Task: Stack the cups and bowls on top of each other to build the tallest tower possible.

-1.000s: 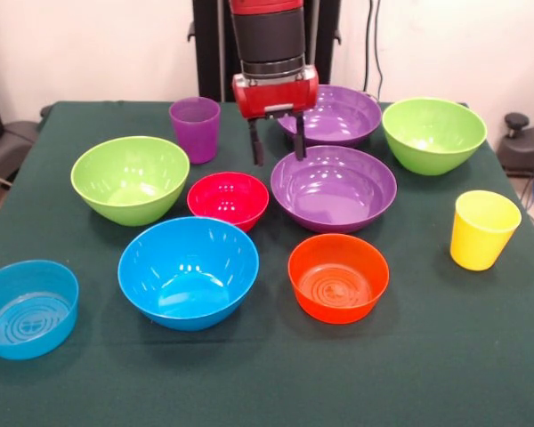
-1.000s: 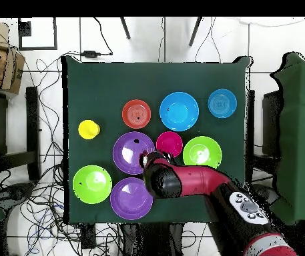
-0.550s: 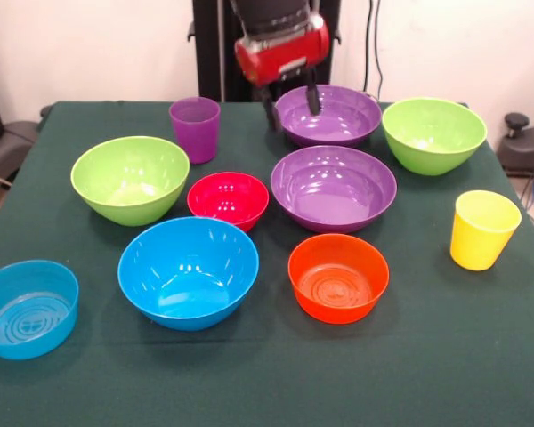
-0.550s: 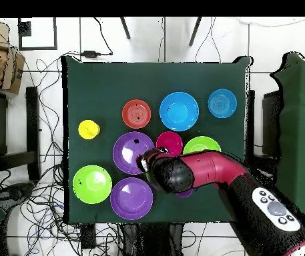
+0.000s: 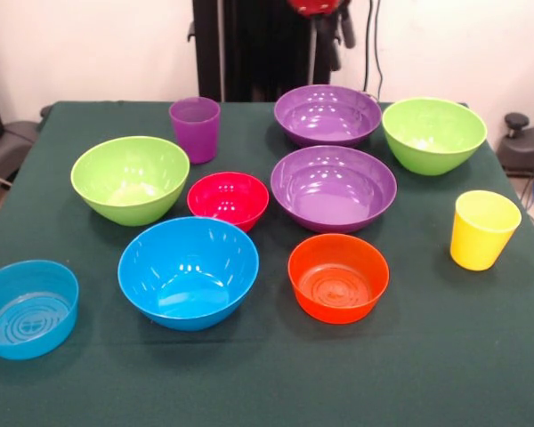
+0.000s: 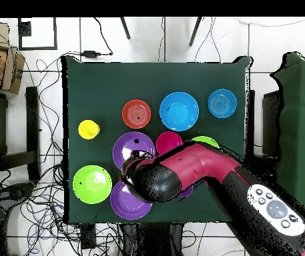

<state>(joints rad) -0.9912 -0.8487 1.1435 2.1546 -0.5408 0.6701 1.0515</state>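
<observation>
Bowls and cups all sitting separate, nothing stacked

Gripper (image 5: pixel 325 18) is up at the top edge of the front view, above the far purple bowl (image 5: pixel 328 114); can't tell how the jaws stand. On the green surface (image 5: pixel 267 374): second purple bowl (image 5: pixel 333 188) at centre, red bowl (image 5: pixel 228 197) just left of it, blue bowl (image 5: pixel 188 270) and orange bowl (image 5: pixel 338 277) lower down. Yellow cup (image 5: pixel 484 229) at right, purple cup (image 5: pixel 195 128) upper left. Overhead, the arm (image 6: pixel 201 170) covers part of the lower bowls.
</observation>
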